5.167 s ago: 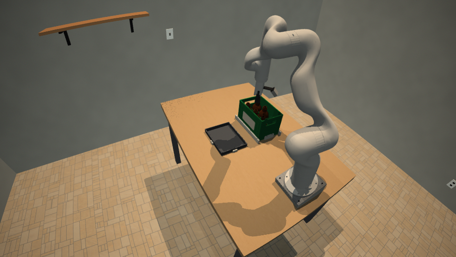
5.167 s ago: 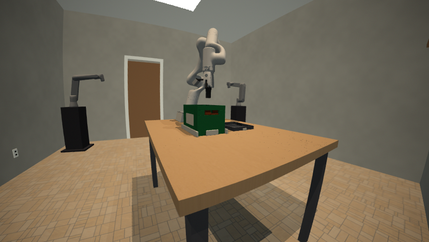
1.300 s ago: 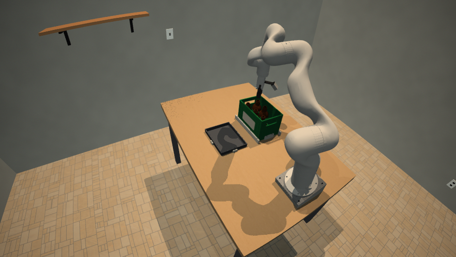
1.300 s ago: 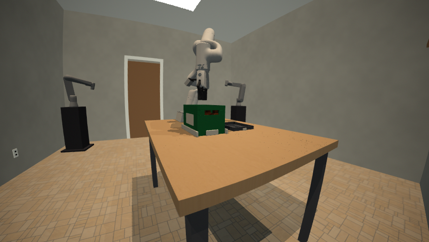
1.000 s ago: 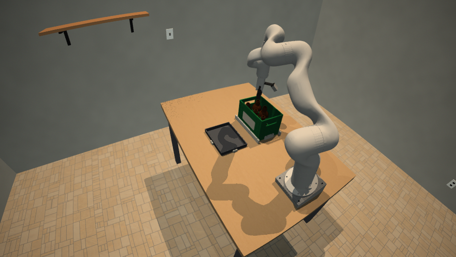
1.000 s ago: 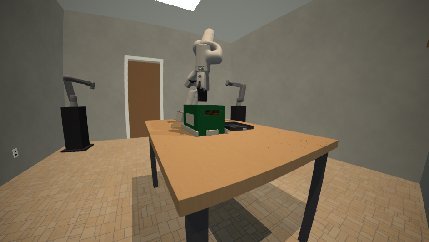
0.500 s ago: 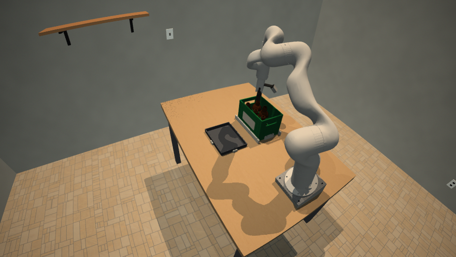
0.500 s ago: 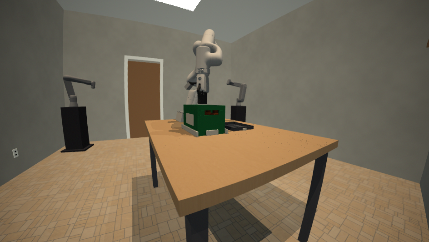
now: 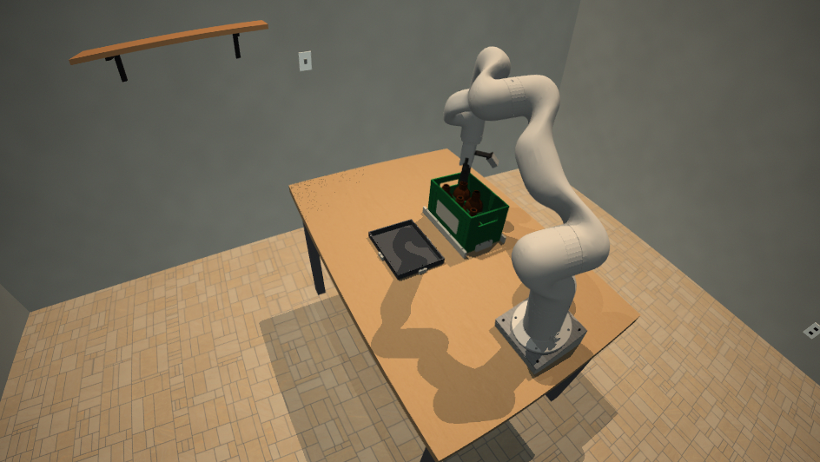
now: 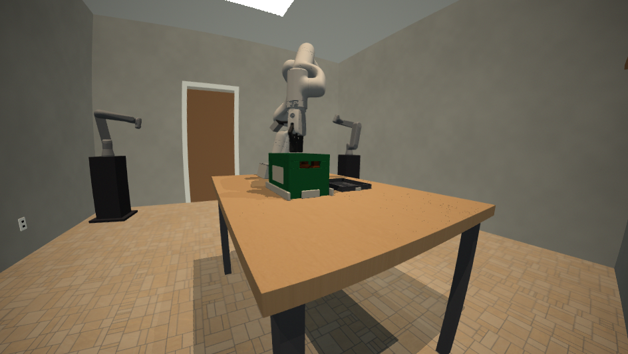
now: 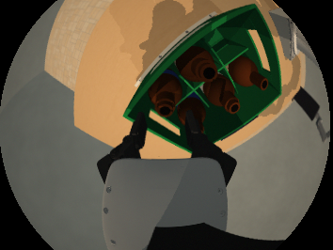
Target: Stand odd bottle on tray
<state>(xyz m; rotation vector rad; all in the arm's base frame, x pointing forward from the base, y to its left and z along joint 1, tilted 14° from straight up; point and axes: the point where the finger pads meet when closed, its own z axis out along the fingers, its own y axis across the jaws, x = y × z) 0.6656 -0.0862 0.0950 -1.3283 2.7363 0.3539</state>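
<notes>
A green crate [image 9: 467,212] stands on the table and holds several brown bottles [image 9: 466,198], all upright. The crate also shows in the exterior view [image 10: 299,174] and in the wrist view [image 11: 207,84]. My gripper [image 9: 464,172] points straight down at the crate's far corner, its fingertips at about rim height. In the wrist view the gripper [image 11: 166,124] is open, and one bottle's mouth [image 11: 167,98] lies just ahead, between the two fingers. My right finger partly hides another bottle [image 11: 193,112]. The black tray [image 9: 406,248] lies flat beside the crate with nothing on it.
The crate sits between low grey stops [image 9: 445,232] on the table. My arm's base [image 9: 539,338] is bolted near the table's near right edge. Two other arms on black pedestals [image 10: 110,184] stand on the floor by the back wall.
</notes>
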